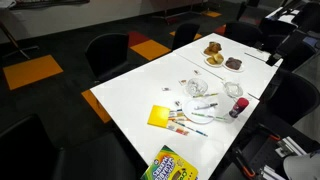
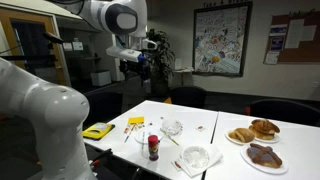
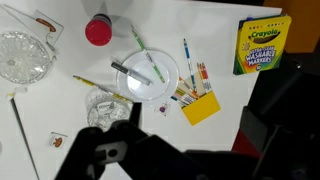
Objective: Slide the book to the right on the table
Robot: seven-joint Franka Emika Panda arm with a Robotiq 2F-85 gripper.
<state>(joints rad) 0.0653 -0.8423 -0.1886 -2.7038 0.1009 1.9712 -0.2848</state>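
Note:
The book has a green and yellow cover with marker print. It lies at the upper right of the wrist view, near the edge of the white table (image 3: 75,105). In an exterior view the book (image 1: 168,165) lies at the near end of the table (image 1: 140,85). My gripper (image 2: 139,66) hangs high above the table's side nearest the bottle, well clear of everything. In the wrist view its dark jaws show at the lower middle and right, spread apart. A plain yellow square (image 3: 201,107) lies between the book and a clear plate.
A clear plate with pens (image 3: 147,74), a red-capped bottle (image 3: 98,31), a glass bowl (image 3: 22,55) and loose markers (image 3: 190,68) fill the table's middle. Plates of pastries (image 1: 214,52) sit at the far end. Black chairs (image 1: 108,55) surround the table.

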